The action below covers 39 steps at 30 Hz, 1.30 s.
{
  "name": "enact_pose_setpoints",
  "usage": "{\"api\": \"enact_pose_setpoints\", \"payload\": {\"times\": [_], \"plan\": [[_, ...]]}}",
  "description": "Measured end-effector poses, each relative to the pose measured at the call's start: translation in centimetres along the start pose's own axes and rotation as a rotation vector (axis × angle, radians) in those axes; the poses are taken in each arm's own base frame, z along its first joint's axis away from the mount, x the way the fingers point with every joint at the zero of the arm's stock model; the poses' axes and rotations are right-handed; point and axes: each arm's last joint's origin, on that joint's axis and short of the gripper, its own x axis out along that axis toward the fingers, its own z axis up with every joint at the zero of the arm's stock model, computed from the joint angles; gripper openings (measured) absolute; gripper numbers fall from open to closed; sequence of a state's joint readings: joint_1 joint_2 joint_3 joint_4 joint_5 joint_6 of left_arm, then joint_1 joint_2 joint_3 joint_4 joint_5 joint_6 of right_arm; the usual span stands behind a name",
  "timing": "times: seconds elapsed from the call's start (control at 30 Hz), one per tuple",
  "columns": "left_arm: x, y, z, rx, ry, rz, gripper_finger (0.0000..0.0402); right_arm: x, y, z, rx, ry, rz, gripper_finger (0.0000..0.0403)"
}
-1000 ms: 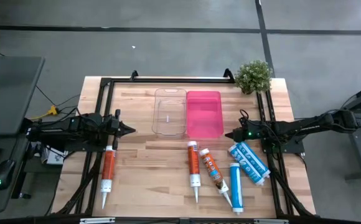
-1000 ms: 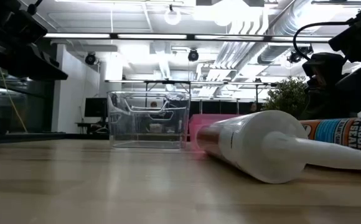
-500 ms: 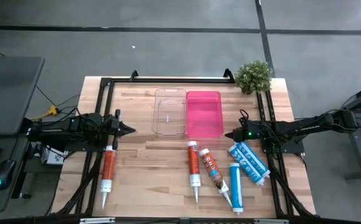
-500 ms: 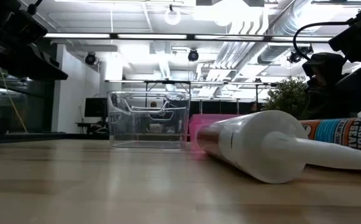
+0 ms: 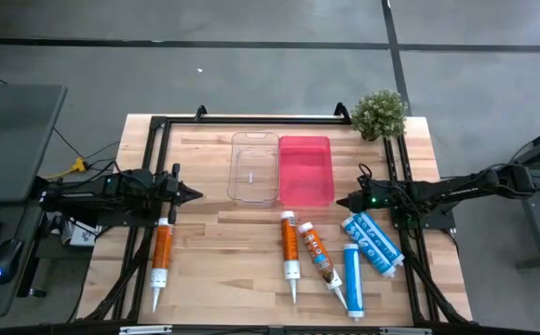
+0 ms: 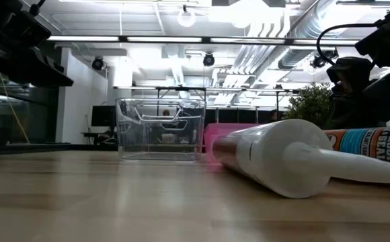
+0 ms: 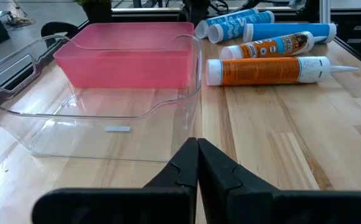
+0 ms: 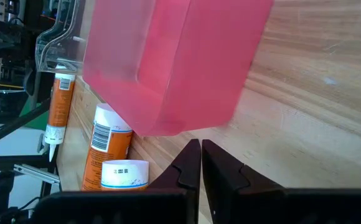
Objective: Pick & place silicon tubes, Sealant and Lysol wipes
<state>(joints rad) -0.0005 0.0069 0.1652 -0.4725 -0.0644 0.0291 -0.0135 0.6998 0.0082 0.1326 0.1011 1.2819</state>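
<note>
Several sealant and silicone tubes lie flat on the wooden table. One orange tube [image 5: 161,256] lies near the left frame. At the centre lie another orange tube [image 5: 290,247], a printed orange-and-white one [image 5: 318,259] and a blue one [image 5: 353,274]. Two blue-and-white cylinders [image 5: 372,242] lie right of them; whether these are the Lysol wipes I cannot tell. My left gripper [image 5: 195,194] hovers shut left of the clear bin [image 5: 253,167]. My right gripper [image 5: 340,201] hovers shut by the near right corner of the pink bin [image 5: 305,170]. Neither holds anything.
The clear bin [image 7: 93,118] and the pink bin [image 7: 131,59] stand side by side at the table's far middle. A small potted plant [image 5: 379,113] sits on the far right corner. A black metal frame [image 5: 251,119] runs along the table's far, left and right sides.
</note>
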Motion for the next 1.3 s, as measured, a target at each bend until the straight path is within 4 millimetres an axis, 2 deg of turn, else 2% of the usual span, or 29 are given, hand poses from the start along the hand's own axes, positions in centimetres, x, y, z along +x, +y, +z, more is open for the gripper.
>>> {"api": "enact_pose_setpoints", "payload": {"times": [0.13,0.33,0.53,0.77,0.93,1.07,1.13,1.3], "plan": [[0.0,0.1,0.0,0.066,0.002,0.033,0.0001,0.0,0.0,0.0,0.000,0.000,0.000,0.0012],[0.0,0.1,0.1,0.058,-0.008,0.025,0.0001,0.0,0.0,0.0,0.000,0.000,0.000,0.0012],[0.0,-0.3,0.8,-0.140,-0.077,-0.101,0.0001,0.0,0.0,0.0,0.000,0.000,0.000,0.0012],[-0.1,-0.3,1.3,-0.353,-0.119,-0.125,0.0001,0.0,0.0,0.0,-0.001,0.000,0.000,0.0012],[-0.2,0.0,2.1,-0.511,-0.205,-0.075,0.0001,0.0,0.0,0.0,0.000,0.000,0.000,0.0012],[-0.3,0.2,2.6,-0.541,-0.271,-0.040,0.0001,0.0,0.0,0.0,0.000,0.000,0.000,0.0012],[-0.2,0.2,2.6,-0.563,-0.267,-0.031,0.0001,0.0,0.0,0.0,0.000,0.000,0.000,0.0012],[-0.3,0.3,3.4,-0.756,-0.209,-0.009,0.0001,0.0,0.0,0.0,0.000,0.000,0.000,0.0012]]}}
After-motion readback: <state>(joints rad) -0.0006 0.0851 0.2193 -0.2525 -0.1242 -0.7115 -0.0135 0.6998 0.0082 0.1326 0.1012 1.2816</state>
